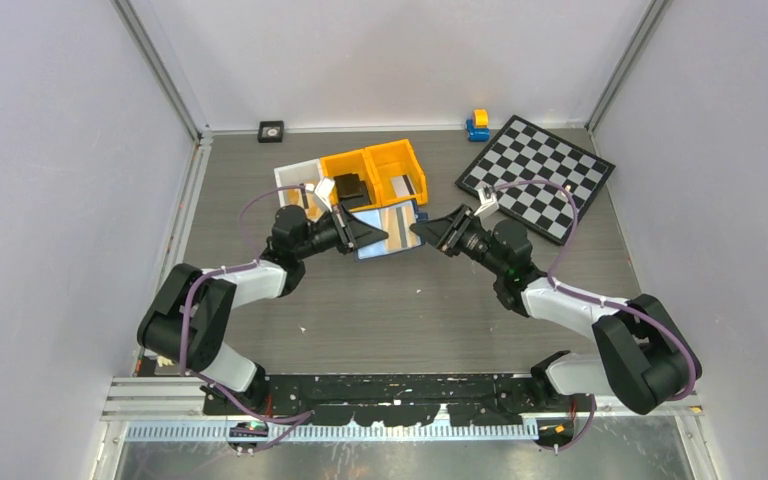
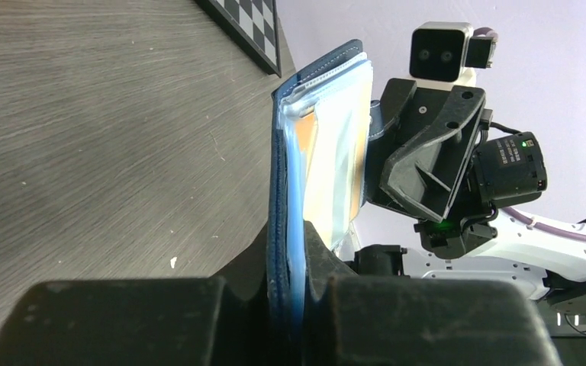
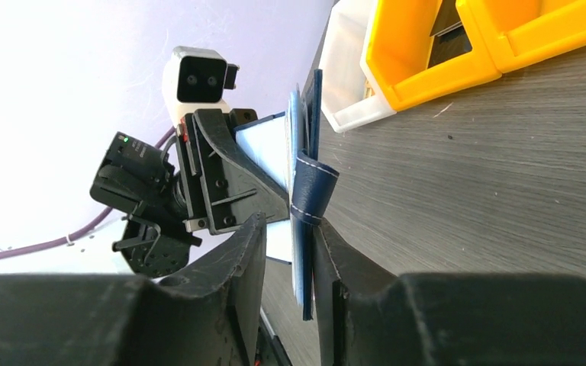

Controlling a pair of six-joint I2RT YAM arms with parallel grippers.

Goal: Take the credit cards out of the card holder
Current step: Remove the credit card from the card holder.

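The navy card holder (image 1: pixel 388 231) is held open above the table between both grippers, its light blue pocketed inside facing up. My left gripper (image 1: pixel 357 232) is shut on its left edge; in the left wrist view the jaws (image 2: pixel 288 248) pinch the navy cover (image 2: pixel 278 168). A tan card (image 2: pixel 306 141) shows inside a clear pocket. The dark grey card cannot be made out. My right gripper (image 1: pixel 428 232) is at the holder's right edge. In the right wrist view it (image 3: pixel 288 229) is open around the holder (image 3: pixel 306 130). The snap tab (image 3: pixel 314 191) rests against one finger, with a gap to the other.
Two orange bins (image 1: pixel 375 170) and a white bin (image 1: pixel 293 178) stand just behind the holder, with a black block (image 1: pixel 351 188) in one. A chessboard (image 1: pixel 537 176) lies at the back right. A small yellow and blue toy (image 1: pixel 477 124) and a black square (image 1: pixel 271 130) sit by the back wall.
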